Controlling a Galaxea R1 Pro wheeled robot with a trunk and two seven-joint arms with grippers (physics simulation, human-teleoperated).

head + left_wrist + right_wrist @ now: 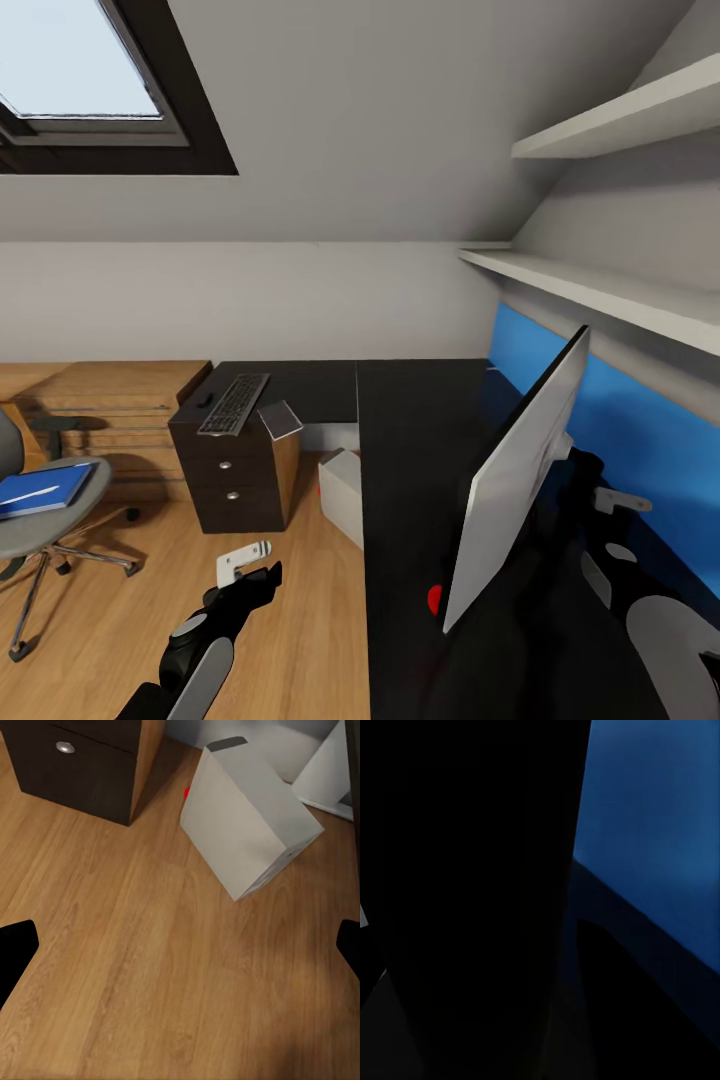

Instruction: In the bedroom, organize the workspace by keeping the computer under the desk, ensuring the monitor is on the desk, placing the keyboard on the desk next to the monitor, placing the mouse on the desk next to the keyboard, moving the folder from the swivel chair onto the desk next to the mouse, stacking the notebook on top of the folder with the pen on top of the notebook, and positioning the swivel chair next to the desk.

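Black gloss of the desk (pixel 420 440) carries most of what we log. We see the monitor (pixel 515 480) upright on its near wing, silver-white back towards us, screen facing away from the blue wall panel (pixel 640 430); it already sits on the desk. The keyboard (pixel 234 403) lies on the far wing above the drawer unit (pixel 235 475), with a small dark object (pixel 205 399), likely the mouse, just beside it and a thin grey pad (pixel 281 419), probably the notebook, overhanging the corner. These sit well apart from the monitor, so we judge they must be brought closer.

The computer (pixel 247 821) stands tilted on the wooden floor (pixel 135 967), partly under the desk edge. The folder (pixel 40 490) rests on the swivel chair (pixel 50 515), with a white streak on it that may be the pen.

Left gripper (pixel 180 945) hovers above bare floor near the computer, jaws spread wide, gripping nothing. The right arm (pixel 640 590) reaches behind the monitor; we cannot tell how its jaws stand, as its wrist view is dark.
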